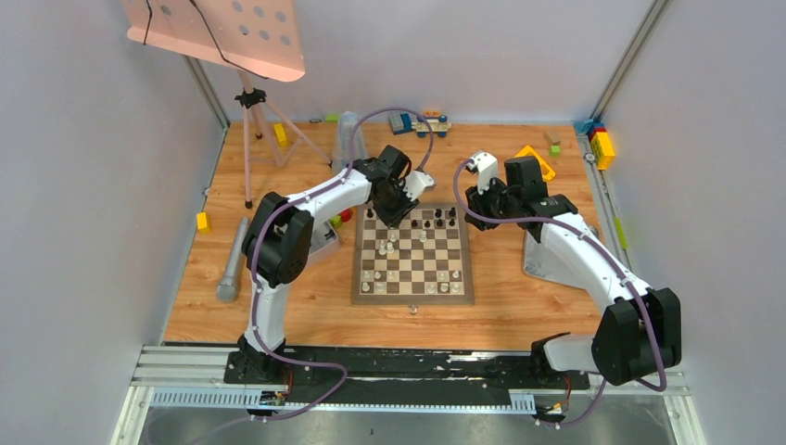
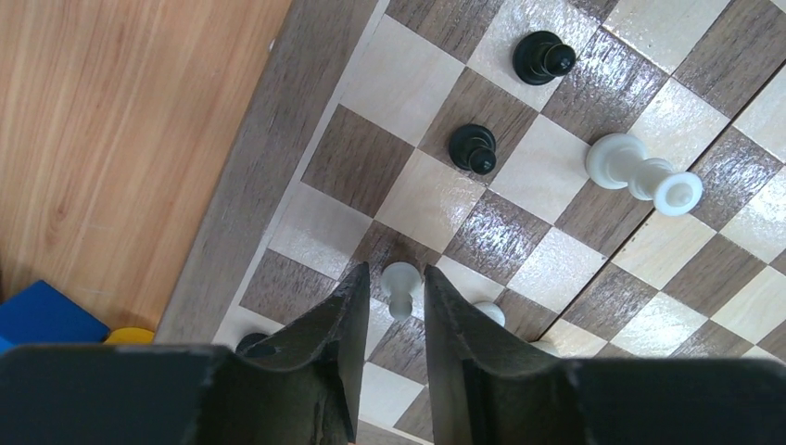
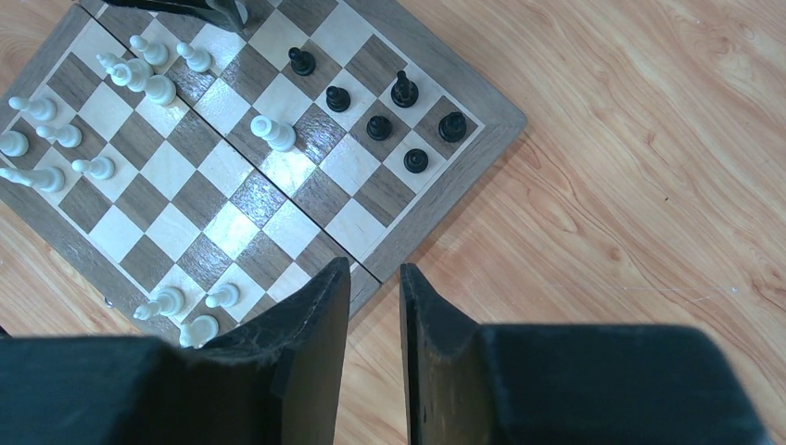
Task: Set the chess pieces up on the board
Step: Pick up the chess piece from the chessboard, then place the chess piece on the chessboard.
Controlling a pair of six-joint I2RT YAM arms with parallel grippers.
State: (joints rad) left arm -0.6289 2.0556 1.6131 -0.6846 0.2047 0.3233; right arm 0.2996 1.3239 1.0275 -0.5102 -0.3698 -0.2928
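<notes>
Notes from the remote desk. The board (image 1: 426, 264) lay flat on the wooden table (image 1: 519, 301), between the two arms.

The left gripper (image 2: 396, 273) was low over the far-left part of the board. Its jaws stood a little apart, one on either side of a white pawn (image 2: 400, 289) that stood upright near the board's left border. A thin strip of board showed between each fingertip and the pawn's head, so I logged no pinch.

Just beyond that pawn stood two black pawns (image 2: 475, 148), and to one side of them a taller white piece (image 2: 644, 174).

The right gripper (image 3: 374, 269) hung beside the board's far-right corner, above its edge and the bare table. Its jaws were parted by a narrow gap, with nothing between them.

The black pieces (image 3: 378, 127) were spread along the far rows of the board. The white pieces (image 3: 56, 134) were scattered: several along the near rows, a few near the left gripper, and one alone towards the middle.

Toy blocks (image 1: 603, 146) lay along the table's far edge, well away from the board.
</notes>
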